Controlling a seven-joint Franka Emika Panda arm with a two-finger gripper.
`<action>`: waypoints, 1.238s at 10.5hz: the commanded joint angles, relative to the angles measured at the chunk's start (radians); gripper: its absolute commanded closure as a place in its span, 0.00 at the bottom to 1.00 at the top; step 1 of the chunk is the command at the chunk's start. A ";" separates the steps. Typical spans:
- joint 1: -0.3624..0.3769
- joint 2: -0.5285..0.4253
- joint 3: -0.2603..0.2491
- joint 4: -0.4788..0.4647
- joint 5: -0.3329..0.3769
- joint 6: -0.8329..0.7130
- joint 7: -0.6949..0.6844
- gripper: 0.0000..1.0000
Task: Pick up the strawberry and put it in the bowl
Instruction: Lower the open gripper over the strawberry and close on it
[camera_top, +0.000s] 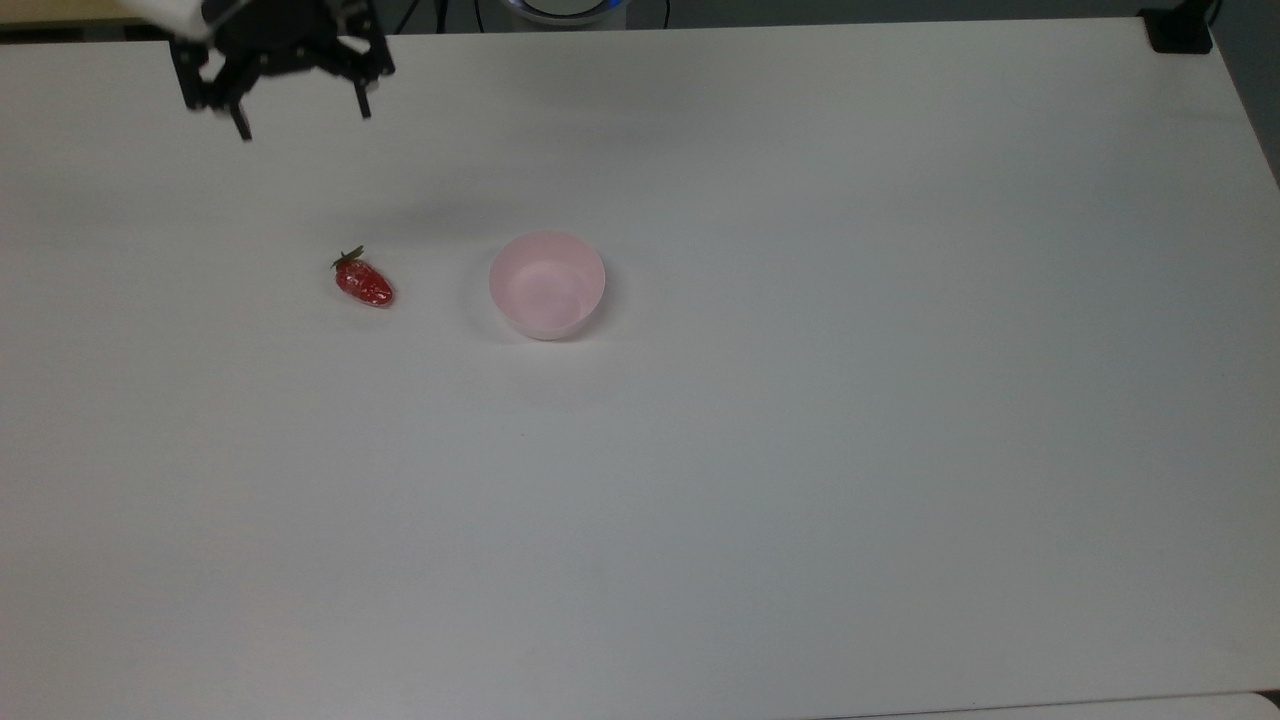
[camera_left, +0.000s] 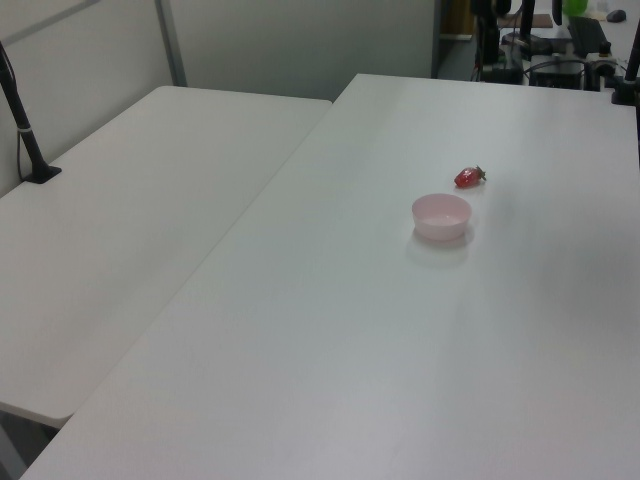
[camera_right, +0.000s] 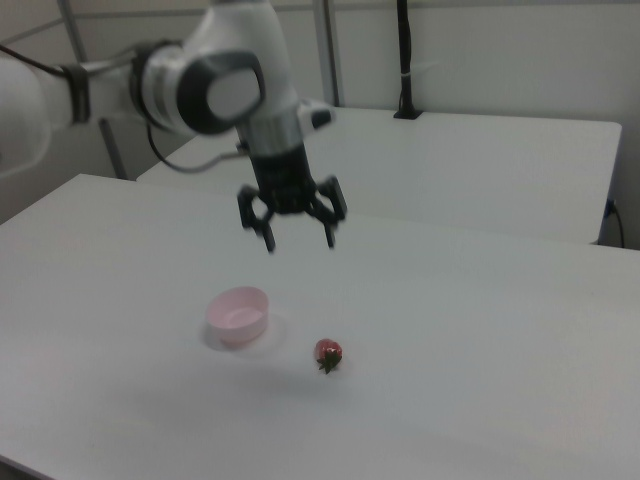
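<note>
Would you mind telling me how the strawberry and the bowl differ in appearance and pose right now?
The strawberry is glossy red with a green leafy cap; the bowl is plain pale pink. The strawberry is small and elongated, while the bowl is round and clearly wider. The strawberry lies on its side; the bowl stands upright, open and empty. Both rest apart on the white table, untouched by the tool.

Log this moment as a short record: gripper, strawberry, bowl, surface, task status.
gripper: open, holding nothing, raised above the table
strawberry: lying on the table, untouched, at the top view's left of the bowl
bowl: pale pink, upright, nothing inside
surface: white table
task status: pick not yet begun
</note>
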 joint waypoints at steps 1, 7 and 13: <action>-0.013 0.023 0.000 -0.216 -0.013 0.220 -0.143 0.00; -0.024 0.229 0.003 -0.214 -0.002 0.406 -0.048 0.00; -0.021 0.286 0.030 -0.206 -0.002 0.470 0.062 0.37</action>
